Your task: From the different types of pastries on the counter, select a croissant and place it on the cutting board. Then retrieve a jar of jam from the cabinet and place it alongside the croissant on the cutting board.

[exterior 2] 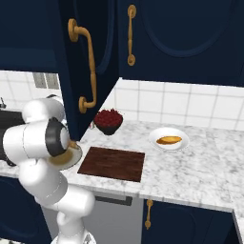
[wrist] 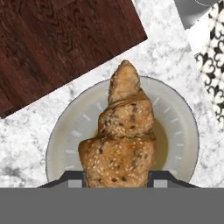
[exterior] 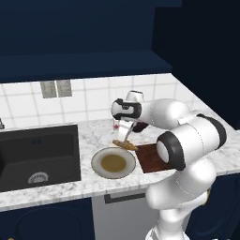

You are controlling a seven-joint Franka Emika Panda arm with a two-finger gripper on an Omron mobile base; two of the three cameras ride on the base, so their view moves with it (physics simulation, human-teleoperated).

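My gripper point(exterior: 123, 139) is shut on the croissant point(exterior: 125, 144), a golden-brown ridged pastry, and holds it just over the far rim of the round beige plate point(exterior: 113, 162). In the hand view the croissant point(wrist: 120, 140) sits between the two fingertips point(wrist: 72, 178) of the gripper point(wrist: 116, 177), with the plate point(wrist: 183, 131) underneath. The dark reddish-brown cutting board point(exterior: 150, 157) lies on the marbled counter point(exterior: 89, 136) right of the plate; its corner point(wrist: 57, 43) reaches into the hand view. The navy cabinet point(exterior 2: 90, 47) stands with its door open. The jar of jam is out of view.
A black sink basin point(exterior: 37, 157) lies left of the plate. A dark bowl of red berries point(exterior 2: 108, 120) stands behind the cutting board point(exterior 2: 112, 163). Further right, a white plate point(exterior 2: 181, 143) carries an orange pastry point(exterior 2: 169, 139). A tiny red-based glass point(exterior: 116, 125) stands behind the gripper.
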